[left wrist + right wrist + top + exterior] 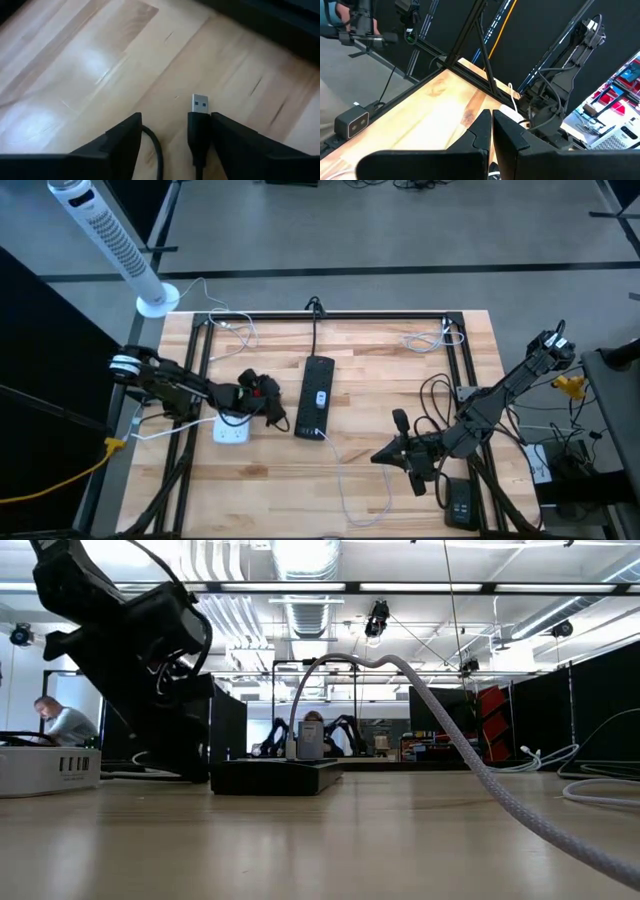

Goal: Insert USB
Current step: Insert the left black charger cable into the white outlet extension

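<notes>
Item: USB plug [200, 102], black shell w/ metal tip, lying on bare wood betw. fingers [125, 140] of left gripper [262, 388]; fingers apart, plug close beside 1 finger, contact unclear, not clamped. Black cable [156, 147] runs back under gripper. Location: left side of table [400, 360], near white hub [231, 429]; black power strip [316, 397] mid-table. Right gripper [385, 455]: waiting front-right, fingers together, empty. Step, est.: pickup/regrasp of plug, insertion not yet done. Next calls for: closing squarely on shell, then aligning tip w/ a port; which port, can't tell.
</notes>
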{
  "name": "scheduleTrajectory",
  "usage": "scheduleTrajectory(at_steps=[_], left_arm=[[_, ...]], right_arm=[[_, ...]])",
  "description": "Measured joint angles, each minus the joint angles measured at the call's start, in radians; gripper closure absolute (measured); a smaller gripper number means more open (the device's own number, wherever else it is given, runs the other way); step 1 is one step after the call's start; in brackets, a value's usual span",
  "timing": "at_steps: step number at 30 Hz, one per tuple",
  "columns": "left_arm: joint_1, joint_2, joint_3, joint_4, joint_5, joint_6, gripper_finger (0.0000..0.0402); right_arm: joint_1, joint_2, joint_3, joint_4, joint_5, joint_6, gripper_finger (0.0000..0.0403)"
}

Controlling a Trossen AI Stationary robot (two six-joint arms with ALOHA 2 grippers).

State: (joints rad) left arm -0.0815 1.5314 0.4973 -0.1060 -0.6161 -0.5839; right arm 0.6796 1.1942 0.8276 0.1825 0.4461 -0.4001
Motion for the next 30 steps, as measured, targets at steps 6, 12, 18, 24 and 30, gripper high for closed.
scheduleTrajectory(at_steps=[6,12,18,24,30], left_arm=[[0.025,0.0,-0.001,0.043,0.115,0.023,0.0281],[0.041,-0.003,0.0,0.06,0.182,0.026,0.0382],[0.041,-0.035,0.025,0.04,0.203,0.075,0.0381],[-0.013,-0.107,0.099,0.057,0.101,0.143,0.0381],[-0.18,-0.228,0.145,0.154,-0.224,0.242,0.0381]], right_arm=[[0.0,0.0,0.0,0.0,0.0,0.0,0.0403],[0.0,0.0,0.0,0.0,0.0,0.0,0.0403],[0.0,0.0,0.0,-0.004,0.0,-0.001,0.0403],[-0.003,0.005,-0.04,0.057,0.01,-0.043,0.0403],[-0.026,0.071,-0.177,0.512,0.11,-0.179,0.0403]])
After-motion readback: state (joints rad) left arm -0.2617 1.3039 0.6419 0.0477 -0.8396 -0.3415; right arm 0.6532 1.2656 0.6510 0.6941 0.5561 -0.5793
